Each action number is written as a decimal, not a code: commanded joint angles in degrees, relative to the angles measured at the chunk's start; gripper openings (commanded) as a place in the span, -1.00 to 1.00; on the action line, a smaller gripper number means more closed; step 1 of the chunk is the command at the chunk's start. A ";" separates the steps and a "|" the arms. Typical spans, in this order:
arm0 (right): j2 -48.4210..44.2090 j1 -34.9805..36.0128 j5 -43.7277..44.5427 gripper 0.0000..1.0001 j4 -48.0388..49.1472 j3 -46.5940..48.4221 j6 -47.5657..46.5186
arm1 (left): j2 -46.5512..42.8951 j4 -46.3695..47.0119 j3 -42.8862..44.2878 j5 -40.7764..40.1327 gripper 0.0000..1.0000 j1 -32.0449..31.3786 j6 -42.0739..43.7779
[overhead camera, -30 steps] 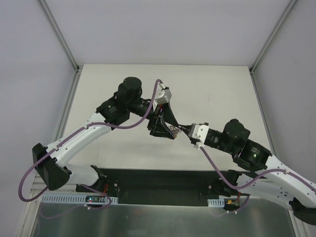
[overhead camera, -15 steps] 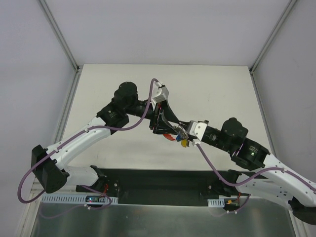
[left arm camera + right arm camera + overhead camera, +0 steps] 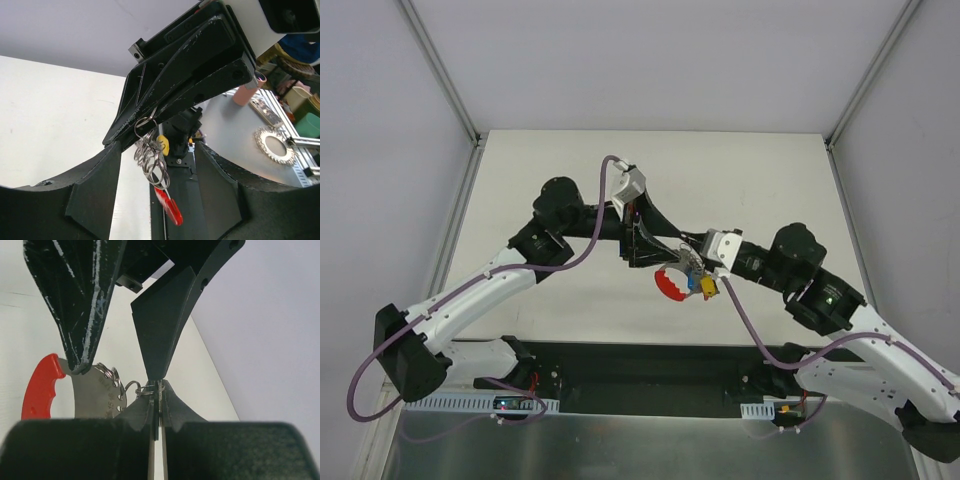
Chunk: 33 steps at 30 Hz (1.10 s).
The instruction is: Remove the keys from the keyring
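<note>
The right gripper (image 3: 156,394) is clenched tight, its two fingertips pressed flat together on the thin keyring (image 3: 148,388) and holding it up in the air. The keys (image 3: 691,284) dangle under that pinch, above the middle of the table (image 3: 550,160); I can pick out a red head (image 3: 40,386), a yellow one (image 3: 162,144) and a bit of blue, with a string of small linked rings (image 3: 150,159) between them.

The left gripper (image 3: 115,374) comes in from the opposite side, nose to nose with the right one, its fingers spread apart. One tip stands clear of the silvery blade beside the red head and the other just meets the keyring at the right gripper's tips. I can't tell whether it presses on anything.

From there the left arm (image 3: 490,280) runs back over a raised elbow and slopes down to its base at the near left corner. The right arm (image 3: 860,330) lies lower, folding back to the near right corner.

Pale tabletop shows on the far side and out to both side edges, where grey walls (image 3: 380,150) stand; the bunch hangs well apart from all of them. The black base strip (image 3: 640,368) lies nearer, along the near edge
</note>
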 commanded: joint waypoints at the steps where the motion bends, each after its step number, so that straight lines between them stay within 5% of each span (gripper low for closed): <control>1: 5.51 -4.38 2.10 -0.98 13.69 4.57 -1.47 | -4.43 2.50 -2.61 14.14 0.13 -4.77 -6.25; 16: 10.09 -8.77 -5.98 -0.97 13.34 7.30 -6.31 | -7.51 8.30 -5.78 13.97 0.18 -4.86 -10.56; 21: 8.42 -9.30 -13.71 -0.98 8.00 6.51 -6.40 | -9.27 -15.39 0.97 7.03 0.28 -4.51 6.12; 25: 5.70 -9.30 -17.85 -0.98 7.36 3.79 -5.08 | -12.60 -23.32 3.80 2.73 0.40 -3.37 14.64; 33: 4.99 -9.21 -17.50 -0.98 7.71 4.04 -4.99 | -14.20 -29.85 3.10 -4.84 0.47 -2.66 18.63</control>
